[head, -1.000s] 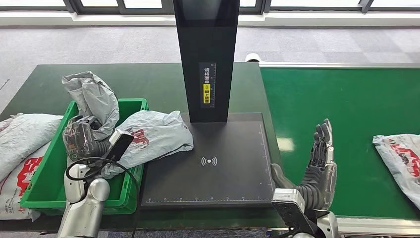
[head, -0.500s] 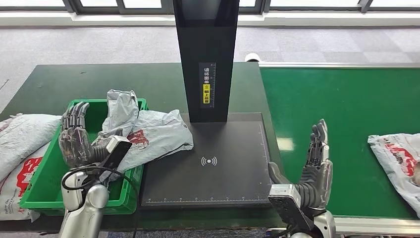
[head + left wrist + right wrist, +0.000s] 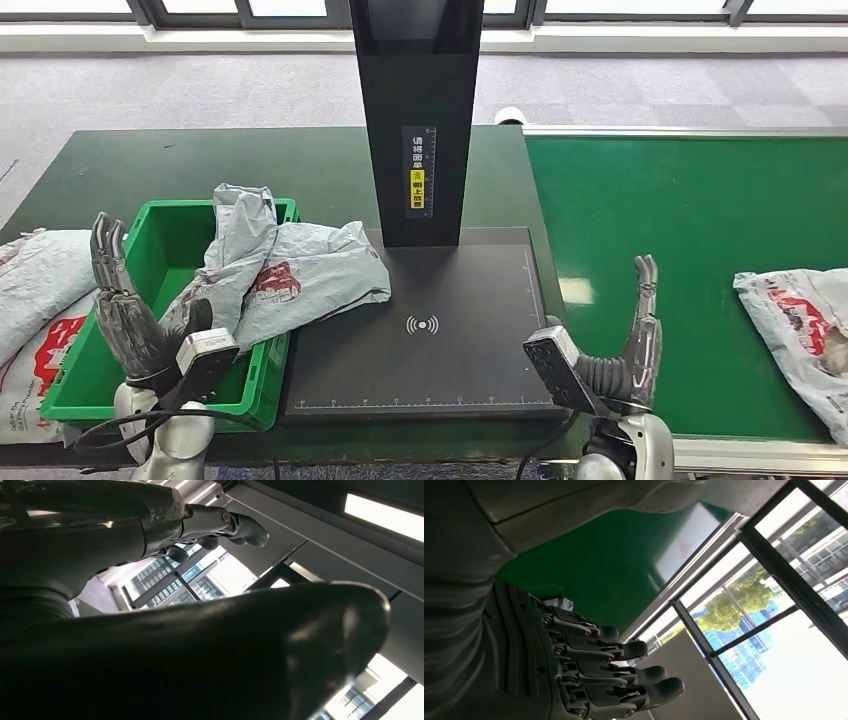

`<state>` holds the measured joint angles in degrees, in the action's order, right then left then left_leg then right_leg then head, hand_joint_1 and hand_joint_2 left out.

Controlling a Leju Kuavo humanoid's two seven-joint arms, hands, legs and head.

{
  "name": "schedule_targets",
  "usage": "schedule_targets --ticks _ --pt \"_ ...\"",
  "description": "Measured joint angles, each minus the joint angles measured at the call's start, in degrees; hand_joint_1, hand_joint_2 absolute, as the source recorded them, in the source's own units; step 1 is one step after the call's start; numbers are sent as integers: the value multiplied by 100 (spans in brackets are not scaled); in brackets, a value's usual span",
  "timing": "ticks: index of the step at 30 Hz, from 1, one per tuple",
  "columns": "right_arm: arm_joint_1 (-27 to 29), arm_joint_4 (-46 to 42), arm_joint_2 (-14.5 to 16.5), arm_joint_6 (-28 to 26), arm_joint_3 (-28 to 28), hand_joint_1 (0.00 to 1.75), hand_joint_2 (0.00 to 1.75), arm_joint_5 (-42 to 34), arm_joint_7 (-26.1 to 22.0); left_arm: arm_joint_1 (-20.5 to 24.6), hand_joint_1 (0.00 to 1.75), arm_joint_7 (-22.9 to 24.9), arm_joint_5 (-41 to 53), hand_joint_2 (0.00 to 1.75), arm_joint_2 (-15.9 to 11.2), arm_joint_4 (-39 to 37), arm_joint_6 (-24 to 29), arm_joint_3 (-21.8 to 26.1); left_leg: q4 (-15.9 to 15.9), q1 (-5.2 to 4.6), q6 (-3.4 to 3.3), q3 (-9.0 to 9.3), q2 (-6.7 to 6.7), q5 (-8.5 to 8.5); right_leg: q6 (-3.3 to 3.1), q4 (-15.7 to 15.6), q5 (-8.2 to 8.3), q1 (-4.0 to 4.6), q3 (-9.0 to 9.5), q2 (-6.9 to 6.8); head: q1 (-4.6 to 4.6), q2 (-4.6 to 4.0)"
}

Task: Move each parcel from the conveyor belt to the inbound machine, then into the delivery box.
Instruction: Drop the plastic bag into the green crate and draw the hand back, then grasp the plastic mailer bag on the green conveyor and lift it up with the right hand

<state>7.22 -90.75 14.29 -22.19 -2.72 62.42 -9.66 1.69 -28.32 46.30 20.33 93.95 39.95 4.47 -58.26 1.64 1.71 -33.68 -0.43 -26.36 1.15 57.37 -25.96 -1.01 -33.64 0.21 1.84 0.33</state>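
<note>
Green belt (image 3: 700,200) on your right carries the next parcel (image 3: 800,330), lying outboard of the released, empty right robot hand (image 3: 635,345), nearer it than the left robot hand (image 3: 125,310), also empty.

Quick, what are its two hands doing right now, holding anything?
Left hand: open, holding nothing.
Right hand: open, holding nothing.

Grey parcels, scanner, green box and belt

A crumpled grey parcel (image 3: 290,275) drapes over the green box's (image 3: 100,385) right rim onto the scanner's (image 3: 450,350) left edge. Another parcel (image 3: 800,325) lies at the belt's (image 3: 690,220) right edge.
</note>
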Motion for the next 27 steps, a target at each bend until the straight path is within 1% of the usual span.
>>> schedule_targets --ticks 6,17,18,20,22,24,25,27 --pt "-141 382 -13 -46 -203 0 175 55 21 -150 0 -84 -82 0 77 275 1 -50 0 1 0 0 0 0 0 1 0 1 -2 0 0 1" --pt "-188 552 -17 -64 -284 0 175 70 30 -183 0 -97 -94 0 119 382 1 -56 0 0 0 -1 1 -1 -1 1 0 1 -2 1 0 1" --pt "-200 571 -20 -73 -295 0 175 122 103 -191 0 -168 -153 0 120 394 1 -56 0 1 0 -1 1 -1 -1 1 0 1 -2 1 0 1" --pt "-303 740 -59 -135 -402 0 175 376 475 -256 0 -567 -461 0 121 498 1 -71 0 0 2 1 5 -2 -1 0 0 1 -4 6 0 0" --pt "-533 1158 -175 -267 -697 0 175 642 828 -367 0 -1010 -816 0 124 680 1 -130 0 -1 2 3 7 -4 0 -2 0 -1 -3 7 0 0" --pt "-842 1737 -374 -402 -1088 0 175 859 967 -467 0 -1153 -1000 0 126 807 1 -219 -2 -4 -1 1 1 -3 3 -4 1 -3 2 0 0 0" --pt "-1022 2078 -511 -455 -1284 0 131 1016 1057 -505 0 -1165 -1072 0 126 836 1 -264 -4 -5 -2 0 -1 -3 6 -5 3 -5 3 -2 0 0" --pt "-1409 2835 -836 -522 -1655 0 131 1354 1302 -549 0 -1178 -1202 0 126 858 1 -348 -8 -10 -7 0 -1 -3 14 -7 8 -9 3 -1 0 0"
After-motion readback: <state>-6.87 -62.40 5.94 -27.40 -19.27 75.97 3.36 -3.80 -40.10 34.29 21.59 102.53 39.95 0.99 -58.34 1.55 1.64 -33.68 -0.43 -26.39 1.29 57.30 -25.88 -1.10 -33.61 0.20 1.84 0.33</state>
